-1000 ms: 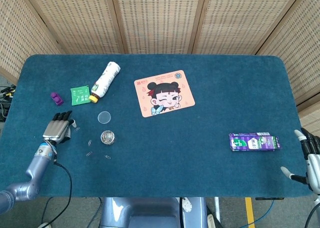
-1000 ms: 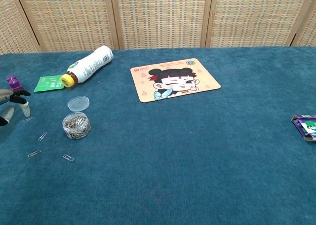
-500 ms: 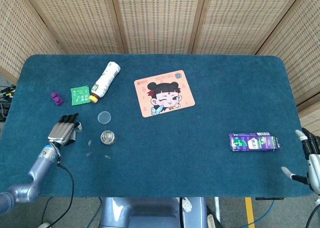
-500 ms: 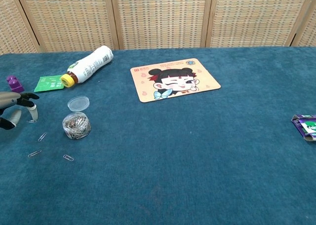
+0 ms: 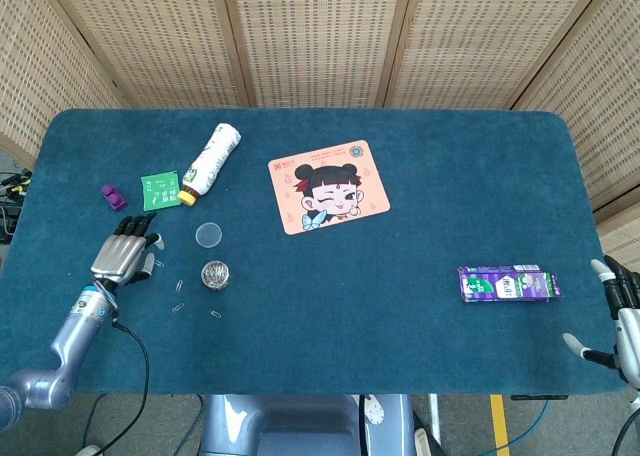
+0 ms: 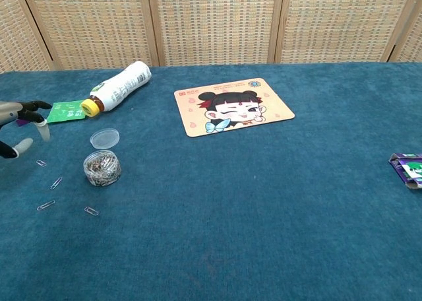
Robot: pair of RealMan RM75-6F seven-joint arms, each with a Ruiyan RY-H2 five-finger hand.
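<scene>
My left hand (image 5: 122, 254) hovers over the table's left side with its fingers spread and nothing in it. In the chest view the left hand (image 6: 18, 123) sits just above a loose paper clip (image 6: 41, 163). Right of it stand a small clear tub of paper clips (image 5: 214, 274) and its lid (image 5: 208, 235). More loose clips (image 6: 56, 182) lie in front of the tub. My right hand (image 5: 620, 316) hangs open past the table's right edge, near a purple box (image 5: 508, 283).
A white bottle with a yellow cap (image 5: 209, 159) lies on its side by a green packet (image 5: 159, 190). A small purple toy (image 5: 113, 197) sits at the far left. A cartoon mouse pad (image 5: 328, 186) lies mid-table. Wicker screens stand behind.
My left hand has lifted off the table and moved slightly forward, uncovering the paper clip it was over. The right hand has not moved.
</scene>
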